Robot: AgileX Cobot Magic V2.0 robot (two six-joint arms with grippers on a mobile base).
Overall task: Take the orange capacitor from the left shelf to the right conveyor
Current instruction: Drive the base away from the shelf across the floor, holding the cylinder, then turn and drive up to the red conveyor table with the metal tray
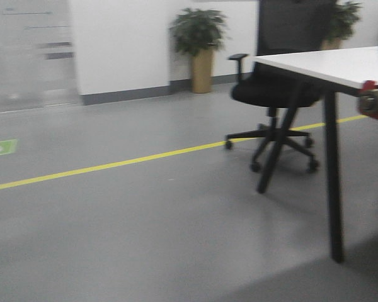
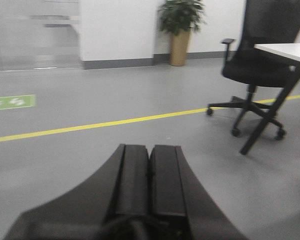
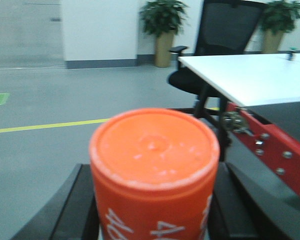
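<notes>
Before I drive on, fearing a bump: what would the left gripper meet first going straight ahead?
The way looks free: ahead of the left gripper lies only floor crossed by the yellow line; the office chair stands off right. Depth is unclear.

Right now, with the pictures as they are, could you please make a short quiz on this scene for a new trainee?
1. True or false: the left gripper is shut with nothing between its fingers.
2. Choose one: what does the right gripper hold? A) a blue bin B) the orange capacitor C) a silver tray
3. Fill the gap: in the right wrist view, the red frame of the right conveyor lies toward the ___ edge of the picture.

Key: 1 true; 2 B; 3 right.
</notes>
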